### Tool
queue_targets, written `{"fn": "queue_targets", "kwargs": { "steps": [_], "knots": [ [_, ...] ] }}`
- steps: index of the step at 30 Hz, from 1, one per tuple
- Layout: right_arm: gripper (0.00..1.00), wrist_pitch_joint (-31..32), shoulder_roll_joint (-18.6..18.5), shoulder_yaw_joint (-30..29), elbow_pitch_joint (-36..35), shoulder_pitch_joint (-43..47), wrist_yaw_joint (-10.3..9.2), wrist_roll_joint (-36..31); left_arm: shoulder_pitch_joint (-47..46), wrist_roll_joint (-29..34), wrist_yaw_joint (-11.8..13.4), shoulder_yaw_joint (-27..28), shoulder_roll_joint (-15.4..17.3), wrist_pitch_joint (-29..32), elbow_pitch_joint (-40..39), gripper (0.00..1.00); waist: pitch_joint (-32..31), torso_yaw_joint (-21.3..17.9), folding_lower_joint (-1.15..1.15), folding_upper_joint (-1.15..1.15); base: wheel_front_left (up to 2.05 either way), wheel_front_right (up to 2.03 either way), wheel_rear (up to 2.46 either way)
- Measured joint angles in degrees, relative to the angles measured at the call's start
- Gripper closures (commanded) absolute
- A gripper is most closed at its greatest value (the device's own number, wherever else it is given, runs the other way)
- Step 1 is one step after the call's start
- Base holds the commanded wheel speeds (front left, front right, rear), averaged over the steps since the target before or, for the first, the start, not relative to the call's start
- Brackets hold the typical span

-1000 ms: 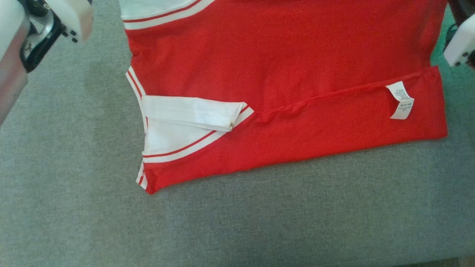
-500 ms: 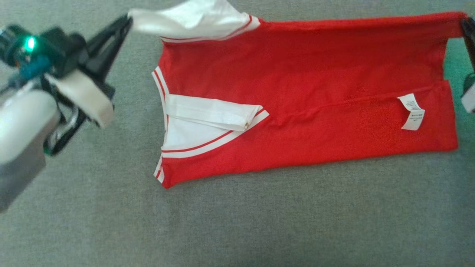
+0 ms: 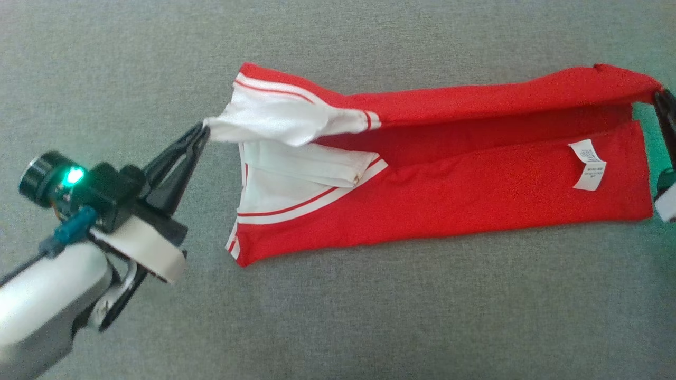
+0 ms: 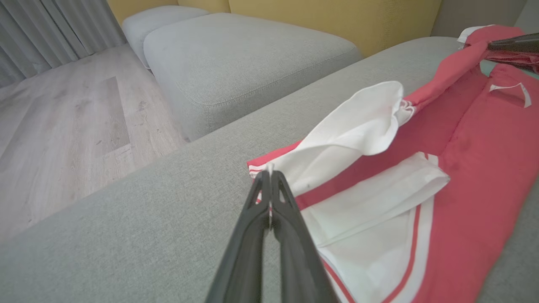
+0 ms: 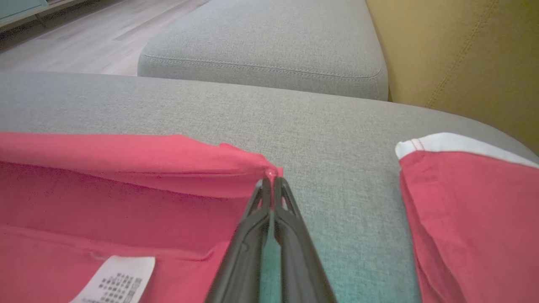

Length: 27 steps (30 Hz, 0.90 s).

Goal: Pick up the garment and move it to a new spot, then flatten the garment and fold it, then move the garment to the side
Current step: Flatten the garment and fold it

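The garment (image 3: 449,195) is red with white sleeves and striped trim, and it lies lengthwise on the grey sofa cushion (image 3: 369,316). My left gripper (image 3: 203,129) is shut on the tip of the white sleeve, which is lifted off the cushion. At the far right my right gripper (image 3: 657,95) is shut on the red corner of the raised edge. That edge hangs stretched between the two grippers, above the flat lower layer. A white label (image 3: 587,163) lies on the lower layer. The left wrist view shows the left gripper (image 4: 269,172) pinching white cloth. The right gripper (image 5: 271,179) pinches the red corner.
A yellow backrest (image 5: 463,54) stands behind the cushion. A second grey cushion (image 4: 244,54) and wooden floor (image 4: 63,126) lie beyond it. In the right wrist view, more red cloth with a white edge (image 5: 463,202) lies to the right.
The head camera has shifted. Both grippers have carried the held edge of the garment toward the near edge, so the raised layer now hangs over the flat part.
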Motion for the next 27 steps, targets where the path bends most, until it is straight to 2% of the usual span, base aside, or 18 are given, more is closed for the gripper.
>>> {"fn": "queue_targets", "kwargs": {
  "steps": [7, 14, 15, 16, 17, 18, 19, 20, 23, 27],
  "knots": [
    [1.0, 1.38, 0.42, -7.32, -4.52, 7.34, 0.0, -4.72, 4.33, -0.18, 4.65, -0.23, 2.08, -0.1, -4.61, 1.0, 0.19, -0.75, 0.0, 0.0, 0.0, 0.0, 0.0],
    [1.0, 4.8, 3.24, -15.84, -9.71, 15.39, 0.0, -9.04, 8.41, -0.18, 7.35, -0.36, 0.99, -2.05, -5.58, 1.0, -0.15, -0.79, 0.01, 0.0, 0.0, 0.0, 0.0],
    [0.95, 5.56, 3.94, -16.81, -10.47, 16.47, 0.0, -9.61, 8.84, -0.16, 7.58, -0.36, 0.36, -2.11, -5.34, 1.0, -0.2, -0.83, 0.01, 0.0, 0.0, 0.0, 0.0],
    [0.79, 6.32, 4.68, -17.77, -11.14, 17.46, 0.0, -10.16, 9.27, -0.05, 7.66, -0.36, -0.34, -2.36, -4.91, 1.0, -0.24, -0.89, 0.01, 0.0, 0.0, 0.0, 0.0],
    [0.56, 6.92, 5.43, -18.67, -11.8, 18.36, 0.0, -10.87, 9.74, 0.23, 7.93, -0.37, -1.11, -2.58, -4.31, 0.94, -0.31, -0.95, 0.01, 0.0, 0.0, 0.0, 0.0],
    [0.0, 7.51, 6.12, -19.53, -12.47, 19.11, 0.0, -11.59, 10.16, 0.46, 8.18, -0.4, -1.89, -2.6, -3.61, 0.65, -0.39, -1.03, 0.01, 0.0, 0.0, 0.0, 0.0],
    [0.0, 7.75, 6.76, -20.51, -13.13, 19.73, 0.0, -12.43, 10.57, 0.73, 8.65, -0.4, -2.7, -2.68, -2.93, 0.17, -0.49, -1.13, 0.01, 0.0, 0.0, 0.0, 0.0],
    [0.0, 7.83, 7.34, -21.67, -14.0, 20.37, 0.0, -13.07, 10.98, 0.96, 8.95, -0.38, -3.49, -3.12, -2.29, 0.0, -0.63, -1.21, 0.01, 0.0, 0.0, 0.0, 0.0],
    [0.0, 8.15, 9.22, -26.66, -16.24, 22.75, 0.0, -14.11, 12.61, 1.33, 12.13, 1.21, -6.36, -3.66, -0.66, 0.0, -1.44, -1.34, 0.01, 0.0, 0.0, 0.0, 0.0],
    [0.0, 8.04, 13.02, -33.79, -18.95, 28.47, 0.0, -16.15, 17.59, 3.37, 17.69, 9.27, -11.16, -4.17, 0.09, 0.0, -3.12, -1.54, 0.01, 0.0, 0.0, 0.0, 0.0]
  ]
}}
